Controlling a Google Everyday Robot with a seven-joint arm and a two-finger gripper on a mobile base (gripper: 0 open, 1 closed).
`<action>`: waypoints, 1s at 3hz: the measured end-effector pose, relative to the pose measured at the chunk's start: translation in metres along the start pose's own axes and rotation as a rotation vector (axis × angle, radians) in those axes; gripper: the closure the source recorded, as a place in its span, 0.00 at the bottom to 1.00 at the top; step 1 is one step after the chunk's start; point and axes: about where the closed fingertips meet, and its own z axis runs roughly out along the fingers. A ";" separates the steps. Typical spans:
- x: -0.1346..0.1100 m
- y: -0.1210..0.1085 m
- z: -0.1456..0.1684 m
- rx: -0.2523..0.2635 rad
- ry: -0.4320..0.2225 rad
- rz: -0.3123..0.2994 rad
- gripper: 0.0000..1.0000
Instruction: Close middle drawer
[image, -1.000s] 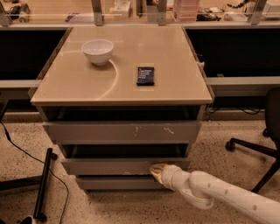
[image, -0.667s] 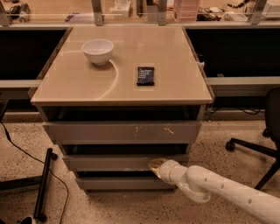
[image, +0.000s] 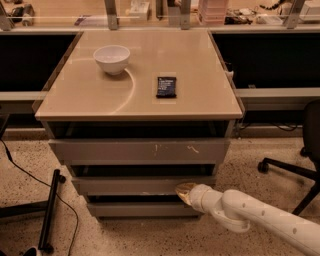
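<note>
The robot's gripper (image: 186, 192), a tan-gold tip on a jointed white arm (image: 250, 215), sits in the lower centre-right of the frame. It is against, or just short of, the right part of the middle drawer's face. Whether it is spread or pressed together cannot be told from this view.

The middle drawer (image: 140, 186) is a wide grey-brown drawer with a plain, flat, handle-less front. It lies low in the centre of the frame, with a dark gap above its top edge, which suggests it is not fully home.

It looks stiff and rigid, probably light, and likely to slide straight in. The smooth front gives nothing to grip, so a flat push on the face is the sensible hold. Pushing nearer the middle than the right end should keep it from skewing or jamming.

Above it is the taller grey drawer front with pale scratch marks (image: 140, 150), and below it the narrower lowest front (image: 142, 209). On the beige cabinet top (image: 200, 95), a white bowl (image: 112, 58) stands at upper left with a dark rectangular packet (image: 166, 86) near it to the right. Part of a black office chair's base (image: 285, 167) shows at the right edge.
</note>
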 end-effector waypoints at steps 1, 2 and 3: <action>0.017 0.008 -0.056 -0.075 0.019 0.065 1.00; 0.017 0.015 -0.121 -0.087 0.036 0.054 0.82; 0.012 0.014 -0.125 -0.086 0.034 0.046 0.58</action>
